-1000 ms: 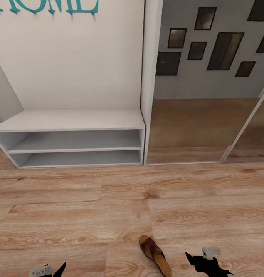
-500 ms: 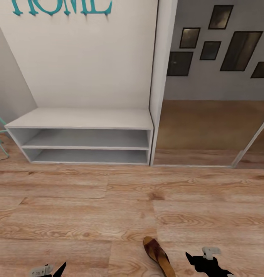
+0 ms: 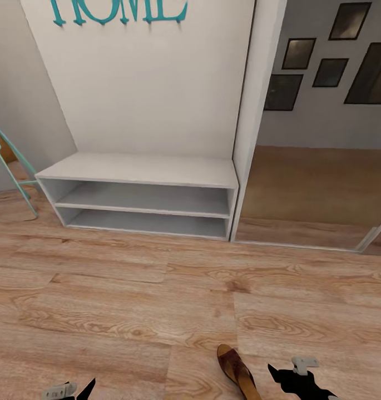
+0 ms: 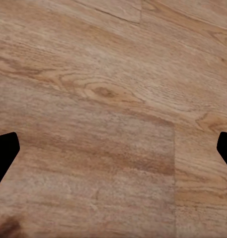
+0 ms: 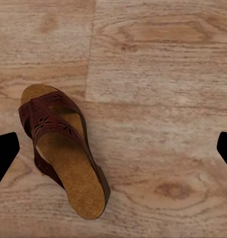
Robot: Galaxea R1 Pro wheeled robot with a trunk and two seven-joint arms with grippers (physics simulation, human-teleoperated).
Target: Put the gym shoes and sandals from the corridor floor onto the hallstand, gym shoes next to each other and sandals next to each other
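Meanwhile the view has swung left; both wide-open grippers hold nothing, right gripper above a sandal.

Head camera: high, looked forward and down over corridor floor toward hallstand. Wrist cameras: low, faced straight down at planks. Head and right wrist views shared one sandal.

One sandal, one hallstand
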